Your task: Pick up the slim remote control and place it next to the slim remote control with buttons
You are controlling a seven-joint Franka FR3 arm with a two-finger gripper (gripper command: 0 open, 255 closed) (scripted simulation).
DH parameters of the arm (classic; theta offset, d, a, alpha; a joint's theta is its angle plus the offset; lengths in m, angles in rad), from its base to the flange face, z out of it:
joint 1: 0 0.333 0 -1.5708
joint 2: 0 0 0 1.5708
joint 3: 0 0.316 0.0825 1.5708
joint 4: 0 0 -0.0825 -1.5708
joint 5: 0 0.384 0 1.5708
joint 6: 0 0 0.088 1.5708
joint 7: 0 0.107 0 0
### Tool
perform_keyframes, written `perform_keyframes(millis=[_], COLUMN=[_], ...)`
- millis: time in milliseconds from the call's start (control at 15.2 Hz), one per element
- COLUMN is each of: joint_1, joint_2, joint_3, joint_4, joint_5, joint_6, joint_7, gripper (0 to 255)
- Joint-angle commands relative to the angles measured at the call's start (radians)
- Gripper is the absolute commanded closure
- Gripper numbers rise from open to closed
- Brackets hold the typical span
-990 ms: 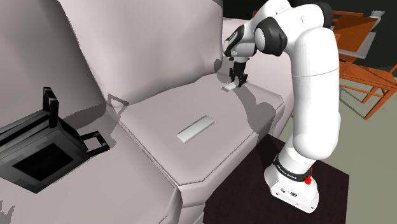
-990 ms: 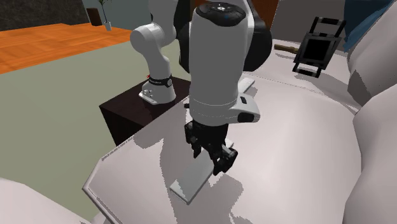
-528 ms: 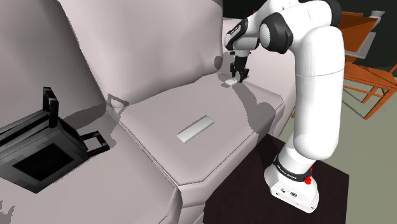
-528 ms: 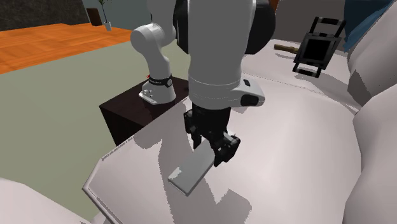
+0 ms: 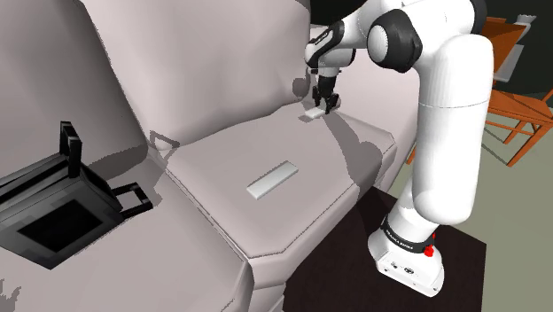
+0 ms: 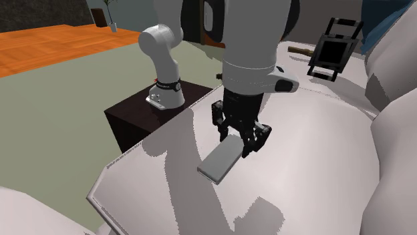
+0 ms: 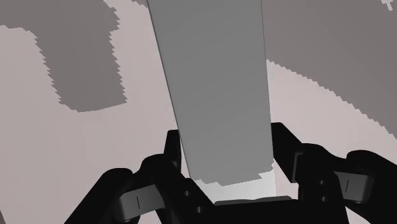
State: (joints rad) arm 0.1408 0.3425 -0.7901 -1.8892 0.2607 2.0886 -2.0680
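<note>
The hand (image 6: pixel 239 137) clamps a slim grey remote (image 6: pixel 220 160) near its middle, holding it just above the sofa (image 6: pixel 314 173). A second remote (image 5: pixel 272 180) lies flat, well apart.

Two slim grey remotes. The held remote (image 5: pixel 314 114) (image 6: pixel 220 161) (image 7: pixel 216 89) is clasped in the tool (image 5: pixel 321 105) (image 6: pixel 244 142) (image 7: pixel 227 145), between its two black fingers (image 7: pixel 170 156). The lying remote (image 5: pixel 272 180) is flat on the seat, well apart from the tool.

One sofa (image 5: pixel 204 146) (image 6: pixel 314 173) under the tool. One white arm (image 5: pixel 447 133) (image 6: pixel 250 47) carrying the one tool. One dark stand (image 5: pixel 465 261) (image 6: pixel 133 120) at the arm's foot. One black frame (image 5: pixel 62 199) (image 6: pixel 334 43), far from the tool, beyond the lying remote. One potted plant (image 6: pixel 109 13), far behind the tool. Orange chairs (image 5: pixel 518 111) stand beyond the arm; how many cannot be told.
</note>
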Motion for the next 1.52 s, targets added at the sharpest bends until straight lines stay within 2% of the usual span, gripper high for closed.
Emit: perform_keyframes(millis=[0,726,1452], joint_1=[0.044,0.241,0.375], joint_2=[-0.026,-0.081,-0.014], joint_3=[0.002,0.063,0.152], joint_4=[-0.024,-0.063,0.042], joint_5=[-0.019,-0.066,-0.038], joint_6=[0.006,0.019,-0.019], joint_7=[0.053,0.325,0.549], gripper=[255,255,255])
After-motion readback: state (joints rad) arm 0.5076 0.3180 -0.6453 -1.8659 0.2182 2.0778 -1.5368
